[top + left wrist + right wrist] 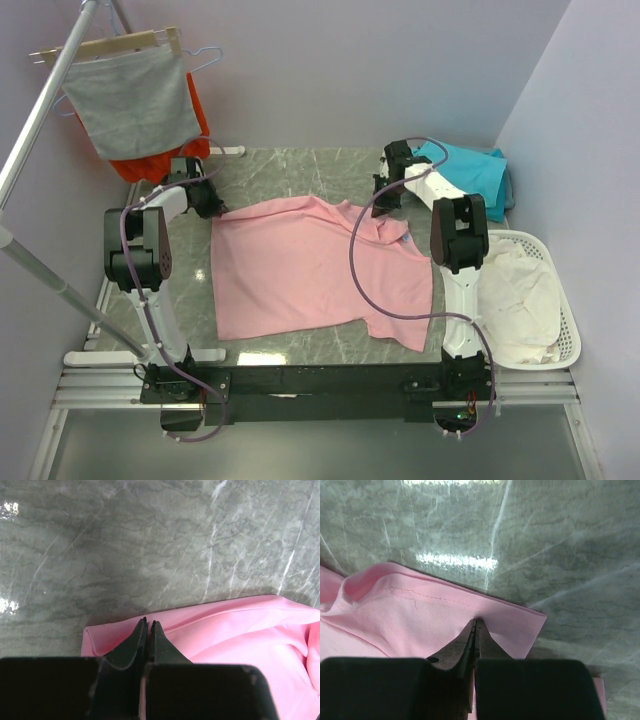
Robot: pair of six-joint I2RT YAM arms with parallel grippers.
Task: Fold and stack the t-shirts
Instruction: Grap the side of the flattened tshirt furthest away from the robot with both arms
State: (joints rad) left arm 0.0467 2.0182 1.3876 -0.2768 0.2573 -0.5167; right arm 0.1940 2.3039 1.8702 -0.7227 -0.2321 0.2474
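Pink tee spread; left pincer clamped on far corner; right pincer ditto, opp. side.

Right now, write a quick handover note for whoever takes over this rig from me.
Left tool: shut on the pink t-shirt, far left corner.
Right tool: shut on its far right edge.
The pink t-shirt lies spread, unfolded, on the table; the teal t-shirts sit at the far right corner.
Done: both far edges gripped.
Left: fold the pink one, then stack.
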